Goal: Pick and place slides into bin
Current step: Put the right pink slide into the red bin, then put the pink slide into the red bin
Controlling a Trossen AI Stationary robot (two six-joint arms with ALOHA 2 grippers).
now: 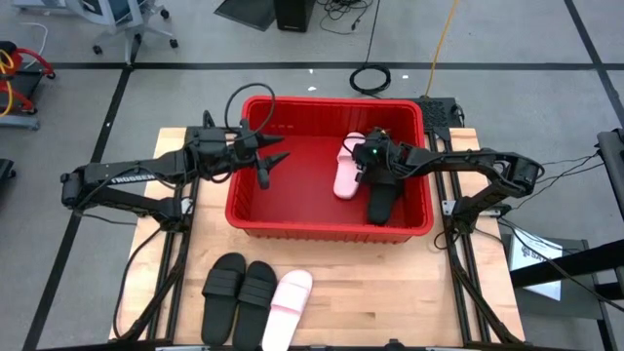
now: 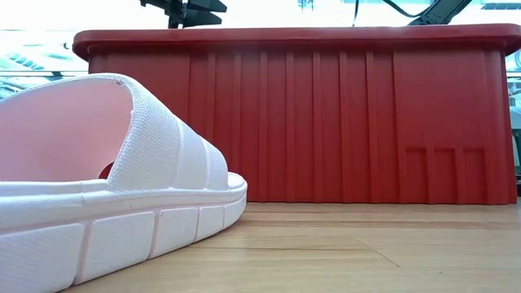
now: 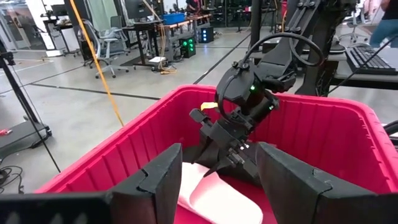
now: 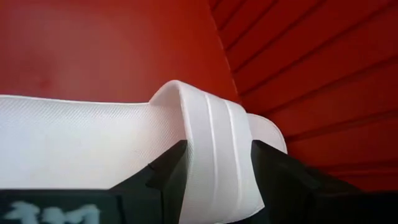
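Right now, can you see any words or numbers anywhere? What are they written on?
"TROSSEN": white letters along the left arm, small and only just readable from above.
White marks on the right gripper, at the edge of its own wrist view: cut off, unreadable.
No words show on the red bin, the pink slide on the table, the pink slide in the bin or the black slides.

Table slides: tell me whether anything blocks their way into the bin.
Nothing visible does. The two black slides and the pink slide lie on the table's near edge, with bare wood between them and the bin. Only its near wall must be cleared. The left gripper is high over the bin; the right gripper, inside it, straddles another pink slide's strap.
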